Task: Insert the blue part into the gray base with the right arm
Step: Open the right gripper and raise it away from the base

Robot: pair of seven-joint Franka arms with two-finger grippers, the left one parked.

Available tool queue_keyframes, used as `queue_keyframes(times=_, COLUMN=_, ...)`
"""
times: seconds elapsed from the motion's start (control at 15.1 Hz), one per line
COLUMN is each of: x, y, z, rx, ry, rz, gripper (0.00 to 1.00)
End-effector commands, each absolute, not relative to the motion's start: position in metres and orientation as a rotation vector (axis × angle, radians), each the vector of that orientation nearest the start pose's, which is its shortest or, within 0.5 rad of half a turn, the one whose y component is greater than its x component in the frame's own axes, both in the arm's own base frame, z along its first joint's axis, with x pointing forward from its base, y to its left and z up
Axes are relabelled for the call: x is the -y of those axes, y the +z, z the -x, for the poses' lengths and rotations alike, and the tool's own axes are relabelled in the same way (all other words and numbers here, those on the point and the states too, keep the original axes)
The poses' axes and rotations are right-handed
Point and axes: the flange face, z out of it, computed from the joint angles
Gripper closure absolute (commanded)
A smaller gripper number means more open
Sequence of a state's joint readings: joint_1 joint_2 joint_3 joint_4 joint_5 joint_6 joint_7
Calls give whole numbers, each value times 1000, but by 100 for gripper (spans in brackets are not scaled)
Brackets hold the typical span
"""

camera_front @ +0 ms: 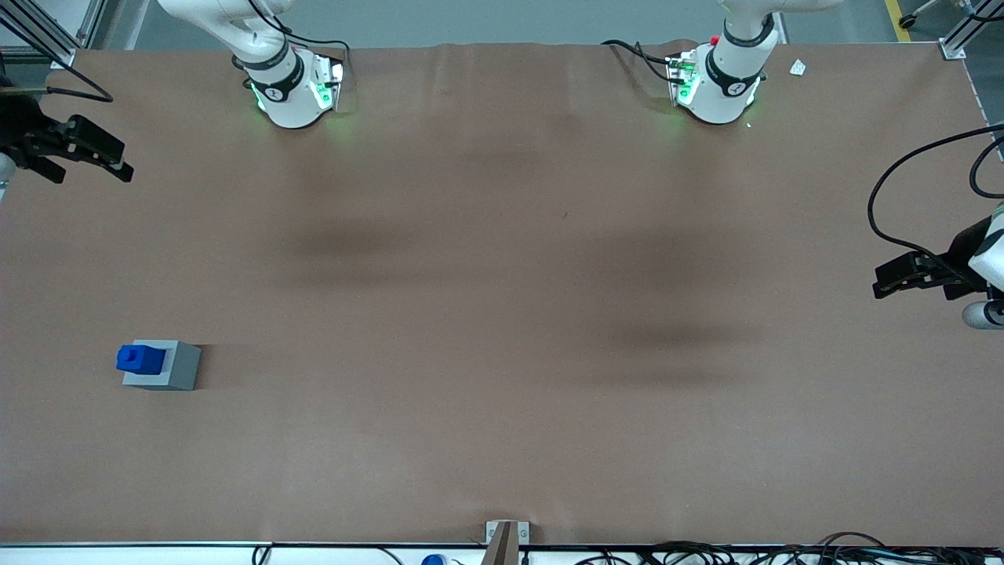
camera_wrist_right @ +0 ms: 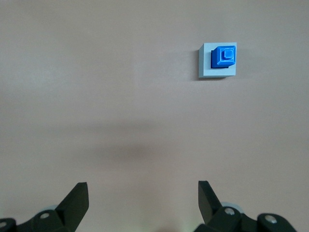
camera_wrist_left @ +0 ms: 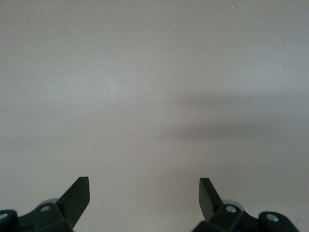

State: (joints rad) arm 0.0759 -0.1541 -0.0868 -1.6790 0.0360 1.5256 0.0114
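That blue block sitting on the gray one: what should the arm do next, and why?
Probably nothing more than stay back. The blue part already sits on the gray base, upright, apparently in its recess. The pincer hangs open and empty, well clear above the table.

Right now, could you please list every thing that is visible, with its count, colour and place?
blue part: one, bright blue, seated on top of the gray base, raised stud up, toward the working arm's end of the table
gray base: one, light gray, on the table, under the blue part
table: one, brown surface, under everything
white scrap: one, small, white, at the table edge near the parked arm's base
cables: several, black, along the table edge nearest the front camera
right arm's gripper: one, black, open, holding nothing, well away from the blocks and farther from the front camera than they are
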Motion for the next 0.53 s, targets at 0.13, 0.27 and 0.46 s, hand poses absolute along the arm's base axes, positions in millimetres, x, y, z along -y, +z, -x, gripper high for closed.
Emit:
queue_keyframes(times=0.13, x=6, y=664, z=-488, rx=-14, ry=-53, rz=3087, gripper=0)
queue_keyframes(times=0.27, x=6, y=672, z=-487, rx=-11, ry=-77, rz=3088, gripper=0)
queue_keyframes(times=0.46, x=6, y=670, z=-487, rx=-9, ry=-58, rz=3090, gripper=0)
